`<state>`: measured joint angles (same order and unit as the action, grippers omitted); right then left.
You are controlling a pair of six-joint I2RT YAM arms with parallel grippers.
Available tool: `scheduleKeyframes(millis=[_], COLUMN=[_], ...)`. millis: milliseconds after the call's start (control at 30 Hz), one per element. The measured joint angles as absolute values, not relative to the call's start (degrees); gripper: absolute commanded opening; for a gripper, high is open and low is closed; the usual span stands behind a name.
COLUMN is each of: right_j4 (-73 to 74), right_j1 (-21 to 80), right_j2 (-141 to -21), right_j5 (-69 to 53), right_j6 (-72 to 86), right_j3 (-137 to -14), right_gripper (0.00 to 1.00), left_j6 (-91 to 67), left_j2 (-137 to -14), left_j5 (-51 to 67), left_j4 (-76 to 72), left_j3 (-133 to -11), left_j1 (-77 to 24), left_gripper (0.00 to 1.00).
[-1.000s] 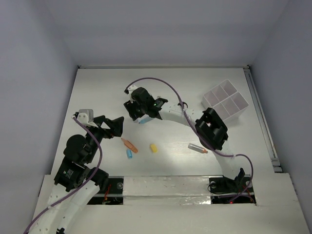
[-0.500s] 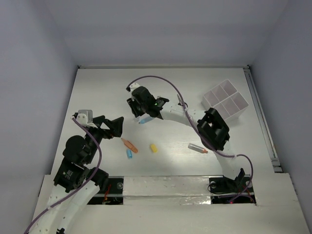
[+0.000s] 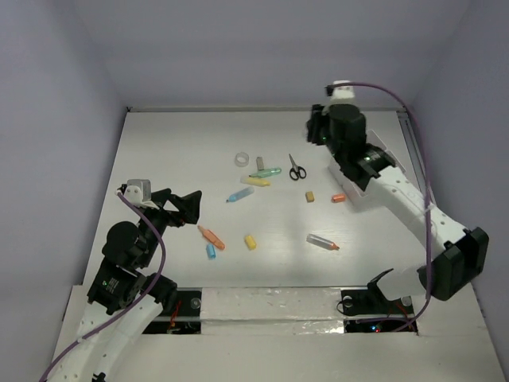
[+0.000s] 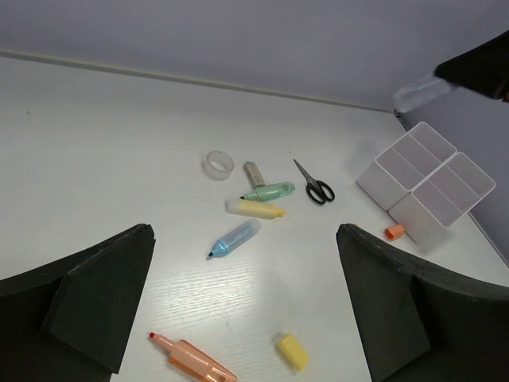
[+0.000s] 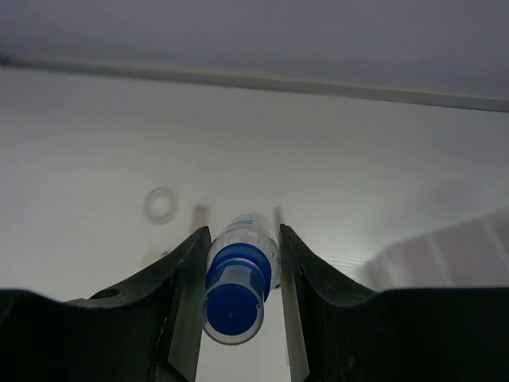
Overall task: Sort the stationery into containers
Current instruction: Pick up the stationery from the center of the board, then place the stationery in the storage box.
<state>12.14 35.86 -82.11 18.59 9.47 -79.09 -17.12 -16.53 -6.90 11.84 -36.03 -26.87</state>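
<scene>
- The left gripper point(image 3: 179, 204) at the centre-left of the top view has not shifted. Its fingers are spread wide with nothing between them.
- Just right of it, the orange highlighter point(image 3: 211, 236), blue cap point(image 3: 211, 251) and yellow cap point(image 3: 250, 242) lie where they lay before.
- At upper centre, a cluster that the right arm covered a second ago is now uncovered: the tape ring point(image 3: 242, 159), blue pen point(image 3: 238, 194), yellow highlighter point(image 3: 256, 181), green highlighter point(image 3: 266, 172) and scissors point(image 3: 296, 167). All of these are still unsorted.
- Right of centre, the orange cap point(image 3: 338, 197) lies close to the tray's near side, and a grey pen point(image 3: 322, 242) sits below it.
- The right gripper point(image 3: 316, 130) has swung from mid-table to the upper right. Its fingers are clamped on the blue-capped bottle point(image 5: 238, 270), which is held off the table.
- The tray point(image 4: 436, 169) sits at the right, largely under that arm in the top view. The bottle looks picked and on its way, with placing it in a compartment likely next.
</scene>
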Motion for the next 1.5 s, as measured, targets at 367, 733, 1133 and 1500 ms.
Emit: scheduleKeyframes(millis=[367,733,1133,1500], right_j4=[17.0,17.3,15.9,14.5], right_j1=[11.5,1.8,0.5,0.4], right_j2=[-80.7,-88.6,-94.3,-96.5], right_j5=[23.9,22.0,19.6,19.4], right_j6=[9.3,7.9,7.5,7.6], right_j3=[-76.9,-76.9,-77.1,-77.1], right_gripper=[0.08,0.08,0.11,0.48], left_j6=[-18.3,-18.5,-18.5,-18.5], left_j2=[-17.1,-18.6,-19.4,-19.5], left_j5=[-7.0,-7.0,-7.1,-7.1], left_j4=[11.8,11.8,11.8,11.8], left_j3=[-36.0,-36.0,-36.0,-36.0], left_j1=[-26.9,-26.9,-26.9,-26.9], left_gripper=[0.99,0.99,0.99,0.99])
